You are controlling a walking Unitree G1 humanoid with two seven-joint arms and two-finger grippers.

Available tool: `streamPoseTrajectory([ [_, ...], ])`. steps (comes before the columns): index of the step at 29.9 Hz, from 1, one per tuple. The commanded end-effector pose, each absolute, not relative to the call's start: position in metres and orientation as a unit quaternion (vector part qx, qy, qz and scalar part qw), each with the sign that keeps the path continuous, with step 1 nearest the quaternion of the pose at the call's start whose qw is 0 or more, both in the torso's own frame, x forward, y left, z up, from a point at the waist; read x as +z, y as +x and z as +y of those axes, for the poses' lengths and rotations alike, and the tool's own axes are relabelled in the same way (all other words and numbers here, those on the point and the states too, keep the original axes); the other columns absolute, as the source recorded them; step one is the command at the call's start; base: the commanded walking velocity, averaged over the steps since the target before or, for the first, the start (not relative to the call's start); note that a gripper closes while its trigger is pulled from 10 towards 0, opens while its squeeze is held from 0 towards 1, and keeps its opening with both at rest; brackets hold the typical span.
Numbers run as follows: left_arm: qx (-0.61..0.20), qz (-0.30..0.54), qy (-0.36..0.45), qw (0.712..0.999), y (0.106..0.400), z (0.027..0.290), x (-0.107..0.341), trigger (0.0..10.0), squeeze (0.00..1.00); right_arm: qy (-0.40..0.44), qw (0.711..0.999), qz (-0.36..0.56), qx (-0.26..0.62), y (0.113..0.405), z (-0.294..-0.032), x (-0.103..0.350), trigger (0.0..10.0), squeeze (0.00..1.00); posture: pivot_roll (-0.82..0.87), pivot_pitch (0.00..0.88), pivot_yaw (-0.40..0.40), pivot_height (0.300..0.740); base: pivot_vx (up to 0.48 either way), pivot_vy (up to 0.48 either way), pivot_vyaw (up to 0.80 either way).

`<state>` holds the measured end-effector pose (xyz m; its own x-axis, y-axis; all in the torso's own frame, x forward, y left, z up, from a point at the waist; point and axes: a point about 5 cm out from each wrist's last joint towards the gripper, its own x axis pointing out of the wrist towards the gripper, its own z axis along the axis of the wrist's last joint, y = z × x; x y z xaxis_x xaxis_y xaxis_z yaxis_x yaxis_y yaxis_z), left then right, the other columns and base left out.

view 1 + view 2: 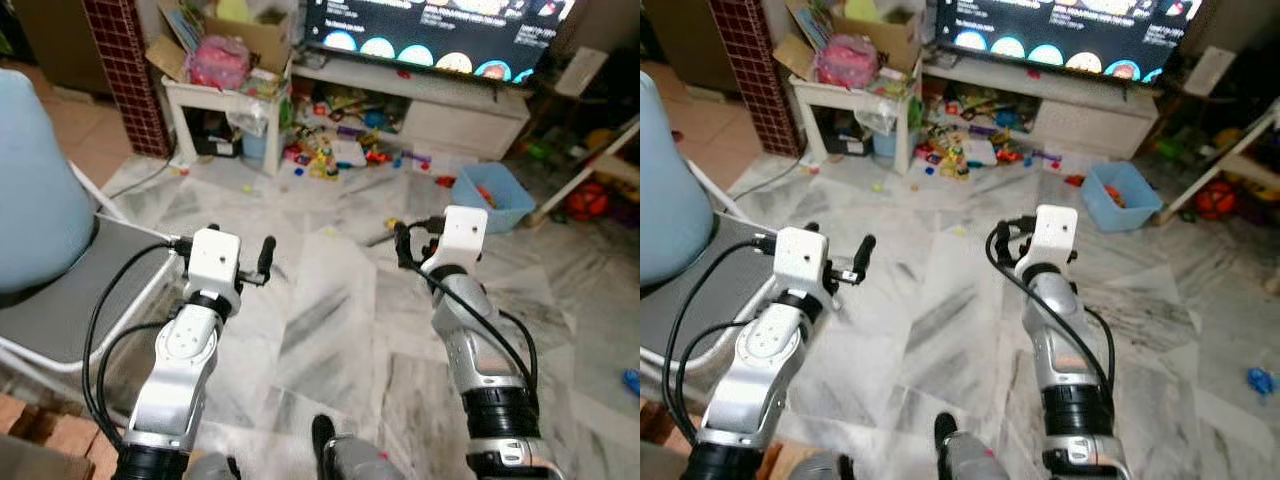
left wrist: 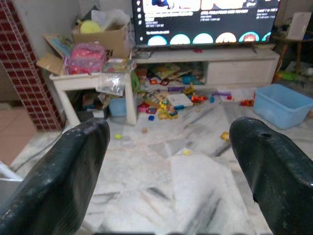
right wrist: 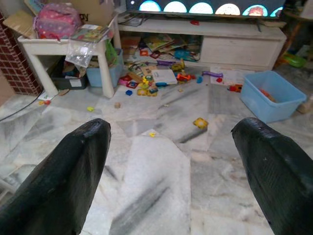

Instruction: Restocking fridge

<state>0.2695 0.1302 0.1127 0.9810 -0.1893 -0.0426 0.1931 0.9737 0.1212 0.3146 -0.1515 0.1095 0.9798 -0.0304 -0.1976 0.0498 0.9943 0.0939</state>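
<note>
1. The left gripper [image 2: 161,181] is held out over the marble floor [image 1: 330,330], its two black fingers [image 2: 63,181] spread wide with nothing between them.
2. The right gripper [image 3: 168,176] is held out over the same floor, level with the left one, its fingers [image 3: 274,171] likewise wide apart and empty.
3. No fridge or groceries can be seen; the robot faces a living room.
4. Taking the blue plastic bin [image 1: 492,196] on the floor as the landmark: it stands beyond the right gripper and holds something orange.
5. Behind the bin runs a low white TV stand [image 2: 230,66], and on it a lit television [image 1: 430,30]. The screen shows white lines of text and a row of round thumbnails, but the writing is too small to read.
6. To the left of the bin, scattered toys [image 3: 156,76] and picture books lie on the floor in front of the stand; one small yellow toy [image 3: 200,122] lies nearer the robot than the bin.
7. Farther left of the bin stands a small white table [image 1: 225,100], carrying a cardboard box [image 2: 100,36] and a pink mesh bag [image 3: 56,19]. No label on the box is legible.
8. Left of that table rises a red brick pillar [image 1: 125,70].
9. Well to the left of the bin, beside the left arm, is a chair with a grey seat [image 1: 70,300] and a pale blue shape [image 1: 35,190] resting on it.
</note>
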Motion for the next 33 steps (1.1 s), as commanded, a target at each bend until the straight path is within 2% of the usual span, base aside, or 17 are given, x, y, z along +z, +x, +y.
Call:
streamPoseTrajectory([
  [1, -0.108, 0.009, 0.063, 0.992, 0.2698, 0.1246, 0.1151, 10.0, 0.00, 0.044, 0.994, 0.094, -0.040, 0.3149, -0.1607, 0.1115, 10.0, 0.00, 0.01, 0.000, -0.059, 0.740, 0.000, 0.000, -0.80],
  [9, -0.107, 0.009, 0.065, 0.992, 0.2709, 0.1276, 0.1153, 10.0, 0.00, 0.050, 0.994, 0.083, -0.042, 0.3150, -0.1599, 0.1147, 10.0, 0.00, 0.01, 0.000, -0.045, 0.740, 0.000, 0.000, -0.76],
  [24, -0.104, 0.015, 0.061, 0.993, 0.2716, 0.1332, 0.1155, 10.0, 0.00, 0.053, 0.994, 0.079, -0.051, 0.3130, -0.1616, 0.1142, 10.0, 0.00, 0.01, 0.000, -0.029, 0.740, 0.000, 0.000, 0.00],
  [33, -0.108, 0.018, 0.043, 0.993, 0.2716, 0.1299, 0.1143, 10.0, 0.00, 0.045, 0.994, 0.083, -0.052, 0.3143, -0.1611, 0.1145, 10.0, 0.00, -0.01, 0.000, -0.028, 0.740, 0.000, 0.000, -0.80],
])
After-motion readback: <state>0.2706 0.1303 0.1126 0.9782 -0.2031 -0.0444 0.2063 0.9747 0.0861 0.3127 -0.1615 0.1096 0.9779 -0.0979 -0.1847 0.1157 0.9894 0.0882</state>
